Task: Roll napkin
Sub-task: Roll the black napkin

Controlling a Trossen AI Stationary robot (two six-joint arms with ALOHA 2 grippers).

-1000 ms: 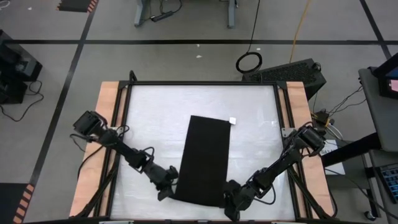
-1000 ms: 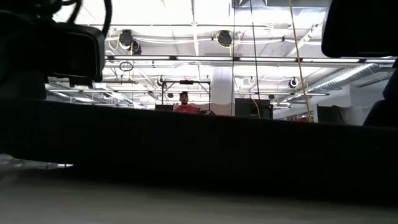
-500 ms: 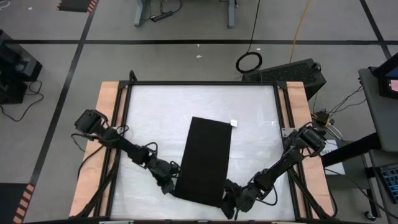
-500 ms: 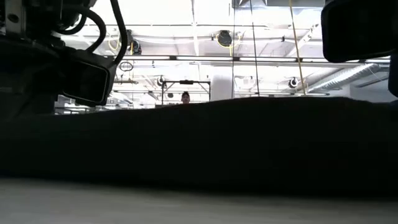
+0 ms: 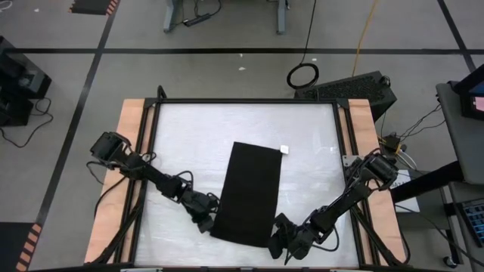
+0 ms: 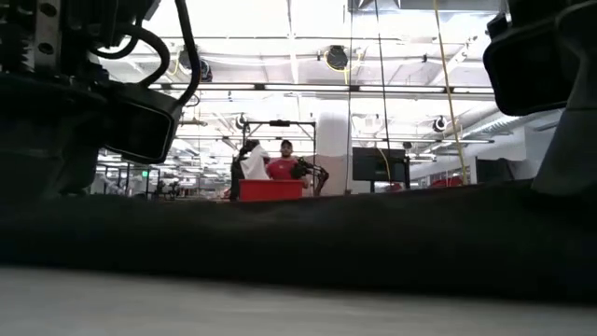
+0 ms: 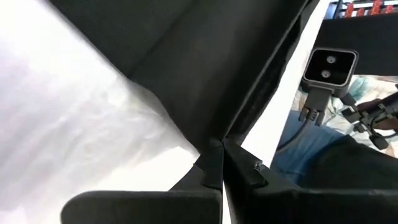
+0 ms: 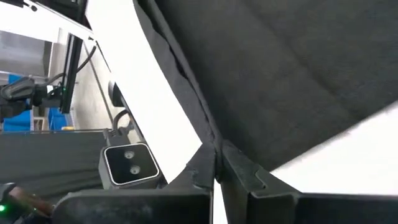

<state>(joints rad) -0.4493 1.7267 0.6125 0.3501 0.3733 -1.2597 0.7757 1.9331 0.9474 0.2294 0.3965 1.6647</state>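
Black thin cloth napkin lies lengthwise mid-desk, long axis running away from both arms. Left pincer and right pincer each clamp a near corner, equally close, ready for rolling forward.

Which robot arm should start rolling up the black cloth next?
Neither wins: both are equally ready. The left gripper is shut on the napkin at one near corner, and the right gripper is shut on the other, so they would likely roll it together.
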